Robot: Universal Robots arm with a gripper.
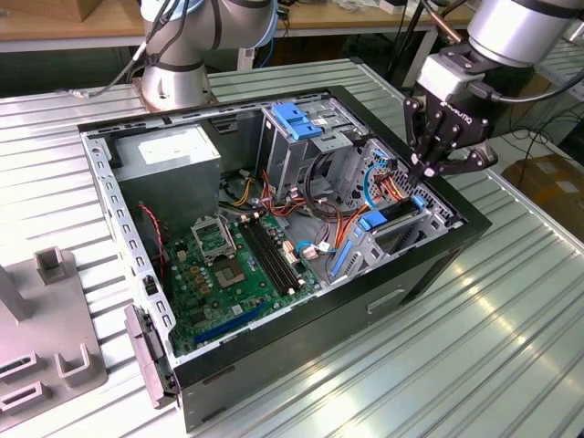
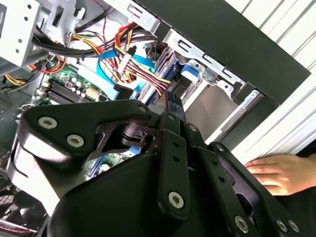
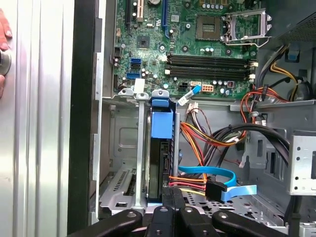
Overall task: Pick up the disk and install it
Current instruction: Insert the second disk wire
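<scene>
A: Where's the gripper (image 1: 429, 169) right now?

B: I've got it over the front corner of the open PC case (image 1: 438, 246), on the exterior view's right, tips down among the cables (image 1: 388, 187). Fingers (image 3: 173, 202) look pressed together with nothing between them, in both wrist views.

A: And the disk?

B: The disk (image 3: 157, 168) is standing on edge in the drive bay by the case wall, blue rail (image 3: 163, 123) on its end, right under the fingertips. In the exterior view I see it as a dark slab with blue ends (image 1: 397, 213). Can't say for sure it's fully seated; the fingers block that end.

A: Surface, room?

B: Case lies on its side on a ribbed metal surface (image 1: 456, 365). Grey plastic fixtures (image 1: 46, 338) sit at the exterior view's left. Another arm's base (image 1: 178, 78) stands behind the case, a wooden bench (image 1: 73, 27) beyond it. Cardboard box (image 1: 547, 178) on the floor at the exterior view's right. A person's hand (image 2: 276, 173) rests on the surface beside the case.
</scene>
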